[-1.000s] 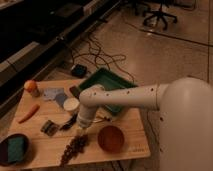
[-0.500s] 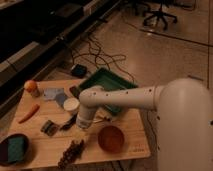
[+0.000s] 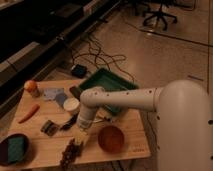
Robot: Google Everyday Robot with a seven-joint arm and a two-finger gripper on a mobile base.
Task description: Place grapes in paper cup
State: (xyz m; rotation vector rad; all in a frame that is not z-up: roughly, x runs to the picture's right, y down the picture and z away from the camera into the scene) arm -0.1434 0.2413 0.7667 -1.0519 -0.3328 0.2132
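Observation:
The grapes (image 3: pixel 70 150), a dark elongated bunch, lie near the front edge of the wooden table (image 3: pixel 47 156). The white paper cup (image 3: pixel 71 105) stands upright near the table's middle, behind and above the grapes in the picture. My gripper (image 3: pixel 79 139) points down from the white arm's wrist (image 3: pixel 85 119), just above and to the right of the grapes' upper end. It is in front of the cup. I cannot see whether it touches the grapes.
A reddish-brown bowl (image 3: pixel 111 138) sits right of the grapes. A carrot (image 3: pixel 28 113), an orange object (image 3: pixel 31 87), a blue cloth (image 3: pixel 54 94), a small packet (image 3: pixel 49 127) and a dark plate with a green sponge (image 3: pixel 14 150) lie to the left. A green tray (image 3: pixel 107 81) is behind.
Almost nothing has changed. The gripper stays low by the grapes' upper end, and the grapes have shifted a little to the front left, while the cup keeps its place.

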